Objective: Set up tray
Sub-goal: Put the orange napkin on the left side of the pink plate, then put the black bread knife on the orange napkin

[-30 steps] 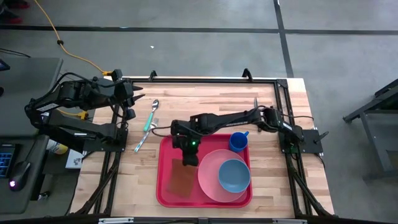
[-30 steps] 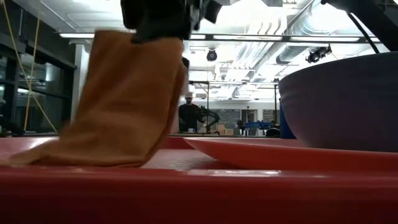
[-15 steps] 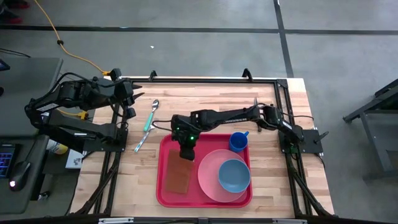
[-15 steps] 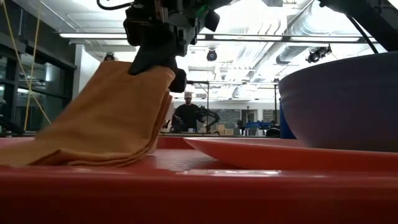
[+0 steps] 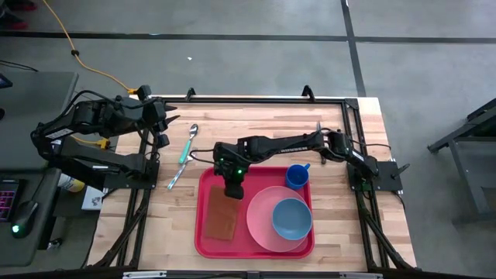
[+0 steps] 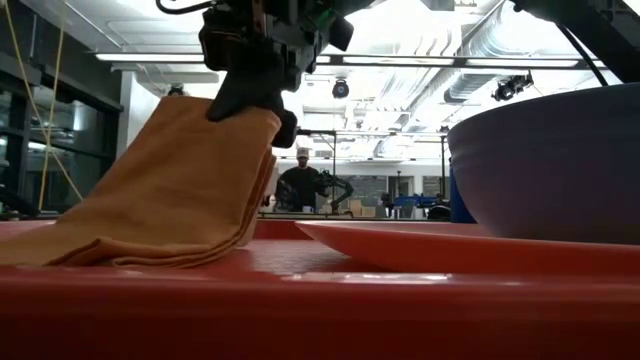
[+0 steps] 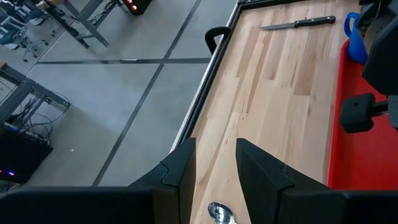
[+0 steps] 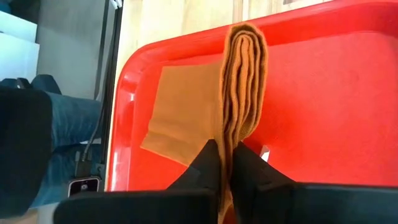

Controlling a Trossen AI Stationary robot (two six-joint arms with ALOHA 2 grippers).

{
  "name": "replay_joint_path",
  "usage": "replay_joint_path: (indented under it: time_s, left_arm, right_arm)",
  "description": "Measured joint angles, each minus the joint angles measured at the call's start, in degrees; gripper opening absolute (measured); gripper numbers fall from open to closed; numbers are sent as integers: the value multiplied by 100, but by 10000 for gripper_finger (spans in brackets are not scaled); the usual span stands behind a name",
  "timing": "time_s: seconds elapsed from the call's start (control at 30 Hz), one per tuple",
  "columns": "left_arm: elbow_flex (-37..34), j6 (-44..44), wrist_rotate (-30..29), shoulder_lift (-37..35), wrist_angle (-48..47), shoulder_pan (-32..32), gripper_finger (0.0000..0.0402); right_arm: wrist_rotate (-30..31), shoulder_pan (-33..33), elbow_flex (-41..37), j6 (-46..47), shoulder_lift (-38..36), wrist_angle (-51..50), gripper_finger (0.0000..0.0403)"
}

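Your pink plate (image 5: 267, 218) with the blue bowl (image 5: 292, 218) is filling the tray's right half, with a blue cup (image 5: 297, 177) sitting at the far right corner. Cutlery (image 5: 184, 155) is lying on the wood beyond the tray's left edge. The red tray (image 5: 208, 182), glossy and low-rimmed, is sitting mid-table near the front edge. Your right gripper (image 5: 232, 191) is pinching the folded orange napkin's (image 5: 222, 222) far end, its near end lying on the tray. Your left gripper (image 5: 160, 128) is waiting half-open at the table's left edge.

Bare wood table (image 5: 333, 132) right of the spoon (image 5: 187, 145); tray (image 5: 206, 186) crowded.

Overhead, tray-level and two wrist cameras, all sharing tray (image 5: 208, 246).
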Motion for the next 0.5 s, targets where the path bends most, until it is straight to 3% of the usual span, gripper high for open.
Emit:
replay_joint_path:
  time_s: [0.5]
  left_arm:
    - [0, -1, -4, -1, -4, 0, 145]
  right_arm:
    - [639, -142, 0, 132, -1, -14, 160]
